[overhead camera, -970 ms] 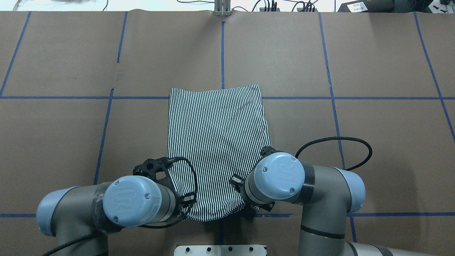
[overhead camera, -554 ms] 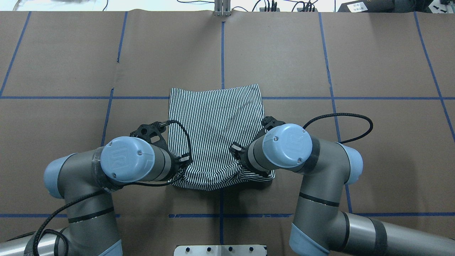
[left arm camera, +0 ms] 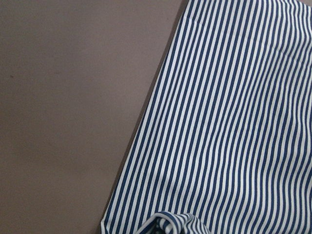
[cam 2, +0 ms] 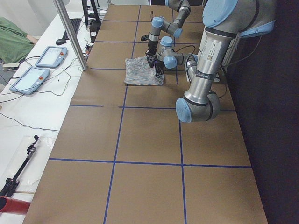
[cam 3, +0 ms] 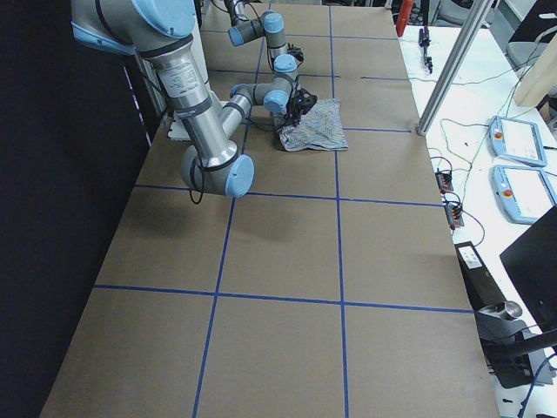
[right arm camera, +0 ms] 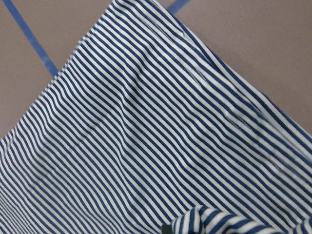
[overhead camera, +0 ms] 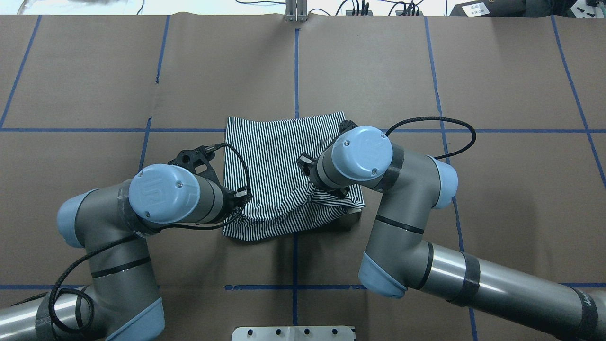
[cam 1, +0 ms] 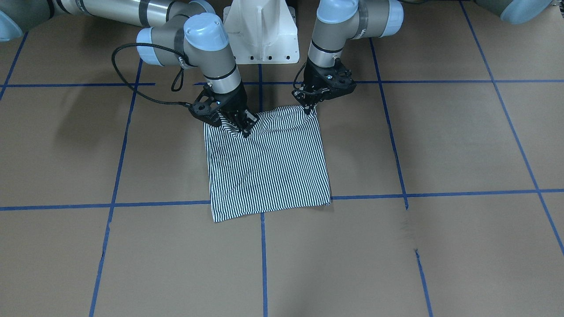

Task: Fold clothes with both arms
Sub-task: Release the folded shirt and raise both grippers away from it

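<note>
Exterior front-facing: the left gripper (cam 1: 311, 107) is clenched on the shirt (cam 1: 269, 171) at its base-side corner. The right gripper (cam 1: 243, 128) is clenched on the same edge, a little in from the other corner, with cloth puckered round the fingers.
Shirt, place: middle of the table (cam 1: 440, 145), folded to a striped rectangle in front of the white base (cam 1: 261, 31). The edge away from the base lies flat, just past a tape line (cam 1: 154, 204).
Overhead exterior: the left arm (overhead camera: 163, 193) and right arm (overhead camera: 362, 154) each hide their own fingers under the wrist cap, so the grip is not readable here. This view does show the held edge raised above the flat layer, rumpled and sagging between the two arms.
Cable: a black loop (overhead camera: 428, 118) hangs off the right arm, out past the shirt's side.
Left wrist-mounted: stripes on the right, bare table on the left, a small bunch of cloth at the bottom edge. The fingers are out of frame.
Right wrist-mounted: stripes across most of the frame, tape at top left, bunched cloth at the bottom edge.
Exterior left: the shirt is small and far, and the grippers are too small to judge. Two pendants (cam 2: 29, 79) lie on a white bench beside the table.
Exterior right: the shirt is seen from the other end, with the fingers lost against the cloth.
</note>
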